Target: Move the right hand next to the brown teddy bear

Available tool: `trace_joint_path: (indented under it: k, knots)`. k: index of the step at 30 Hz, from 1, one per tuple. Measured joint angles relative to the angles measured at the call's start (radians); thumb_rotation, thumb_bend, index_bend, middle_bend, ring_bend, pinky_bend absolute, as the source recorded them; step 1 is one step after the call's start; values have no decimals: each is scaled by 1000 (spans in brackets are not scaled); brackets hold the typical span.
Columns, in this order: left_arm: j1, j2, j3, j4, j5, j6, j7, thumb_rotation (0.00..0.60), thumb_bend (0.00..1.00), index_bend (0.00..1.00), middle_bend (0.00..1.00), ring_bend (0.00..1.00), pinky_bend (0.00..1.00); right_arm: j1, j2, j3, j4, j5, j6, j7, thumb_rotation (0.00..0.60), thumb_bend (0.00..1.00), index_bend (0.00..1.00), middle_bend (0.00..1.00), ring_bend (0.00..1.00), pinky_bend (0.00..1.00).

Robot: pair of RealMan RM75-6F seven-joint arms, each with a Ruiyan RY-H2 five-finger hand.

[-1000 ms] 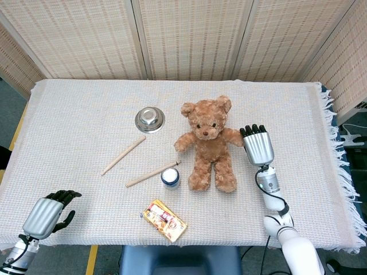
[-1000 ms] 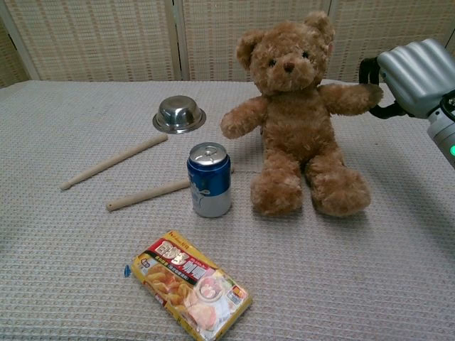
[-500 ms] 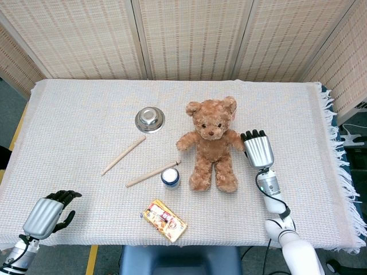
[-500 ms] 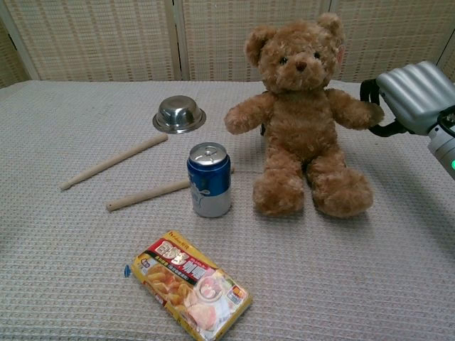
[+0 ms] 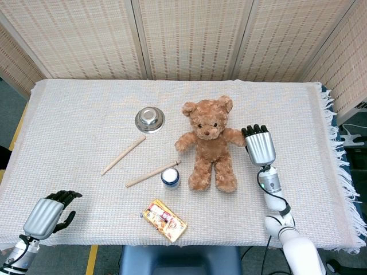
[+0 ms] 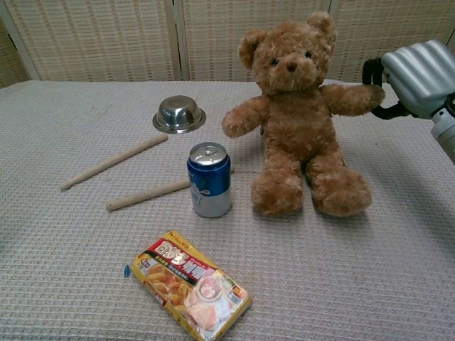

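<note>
The brown teddy bear (image 5: 207,146) (image 6: 295,121) sits upright in the middle of the cloth-covered table, facing me. My right hand (image 5: 260,146) (image 6: 419,77) is just to the right of it, back of the hand up. Its dark fingers and thumb curl around the tip of the bear's outstretched paw (image 6: 355,96). My left hand (image 5: 46,215) hovers over the near left corner of the table with its fingers curled in and nothing in them; the chest view does not show it.
A blue can (image 5: 170,176) (image 6: 209,179) stands by the bear's foot. Two wooden sticks (image 5: 123,155) (image 6: 148,194) and a steel bowl (image 5: 149,120) (image 6: 179,114) lie to the left. A yellow food packet (image 5: 165,220) (image 6: 190,284) lies near the front edge.
Half a second ago the right hand had dipped toward me and the bear leaned right with it. Both are now back where they were a second ago. The left hand has not moved.
</note>
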State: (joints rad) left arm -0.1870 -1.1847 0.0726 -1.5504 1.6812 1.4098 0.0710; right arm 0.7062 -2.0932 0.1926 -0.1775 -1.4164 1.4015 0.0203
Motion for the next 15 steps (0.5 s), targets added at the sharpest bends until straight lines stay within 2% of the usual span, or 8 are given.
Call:
trace_joint_path:
  k: [8,15]
  knots:
    - [0,1,0,2,-1,-1,-1,600,439,294,314,302,481,-17,-15,-22,15,-11,-46,-8,600,222,583,533,468,542]
    - [0,1,1,1,0,0,-3,600,440,294,315,303,481,-1,-11,-14,13,-8,-9,-9,600,222,583,533,468,542]
